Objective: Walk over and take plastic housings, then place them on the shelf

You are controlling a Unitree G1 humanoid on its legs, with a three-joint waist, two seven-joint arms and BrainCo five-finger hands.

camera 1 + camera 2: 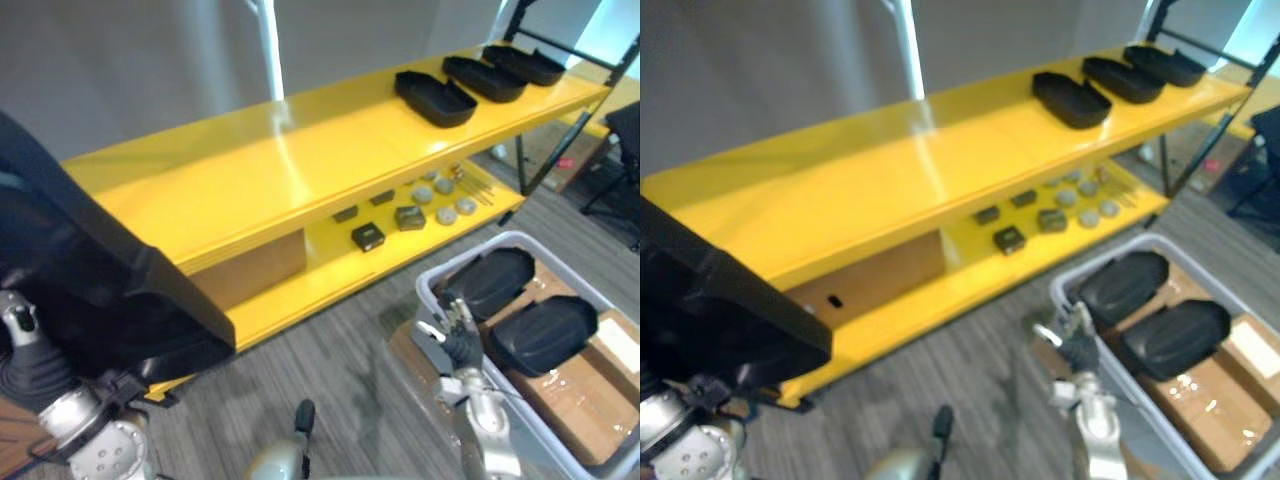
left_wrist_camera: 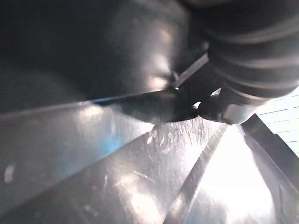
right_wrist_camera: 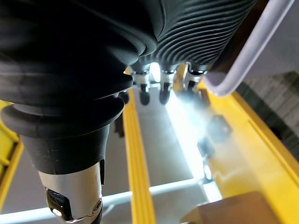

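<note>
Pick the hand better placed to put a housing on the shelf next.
Left, likely. The left hand is against a housing raised beside the shelf; the right hand hangs open and empty by the bin.

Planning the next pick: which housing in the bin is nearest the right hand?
The housing nearer the shelf, beside the right hand; the other housing lies farther right.

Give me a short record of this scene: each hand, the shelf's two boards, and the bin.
left hand: lower left, against a large black housing
right hand: open, empty, by the rim of the bin
top board: three housings in a row at its right end
lower board: small parts
bin: two housings lying on cardboard boxes
</note>
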